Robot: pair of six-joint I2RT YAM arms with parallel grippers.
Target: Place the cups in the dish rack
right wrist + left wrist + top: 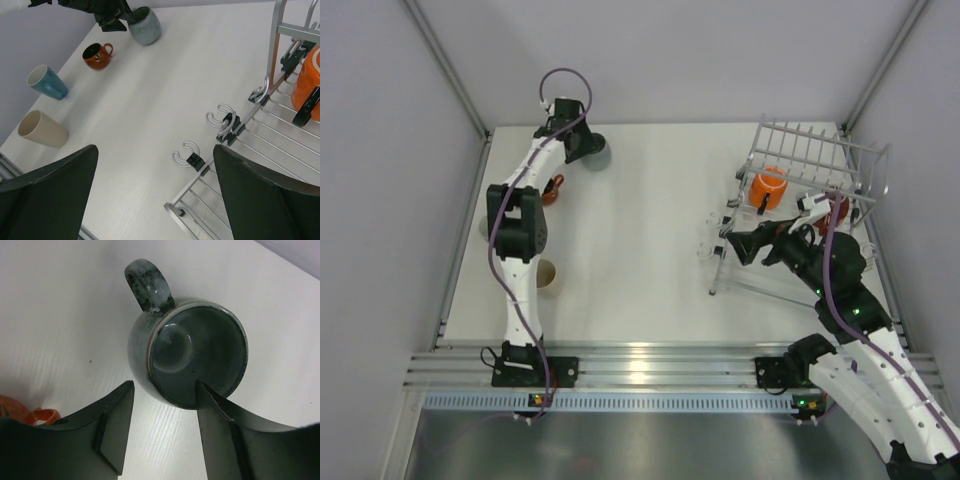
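Note:
The grey mug [190, 350] stands upright at the far left of the table [640, 220], handle pointing away. My left gripper [165, 385] is open just above it; its right fingertip overlaps the rim and the left finger is outside the wall. The squat orange-red mug [97, 55], the light blue cup [47, 82] and the cream cup [42, 129] sit along the left side. The dish rack [810, 165] stands at the right and holds the bright orange mug [769, 187]. A dark red mug [839, 210] shows partly behind my right arm. My right gripper [155, 150] is open and empty over the rack's left edge.
Wire hooks [220, 117] stick out of the rack's left edge below my right gripper. The left arm [515, 230] runs along the left side over the cups. Grey walls close the table at the left, back and right.

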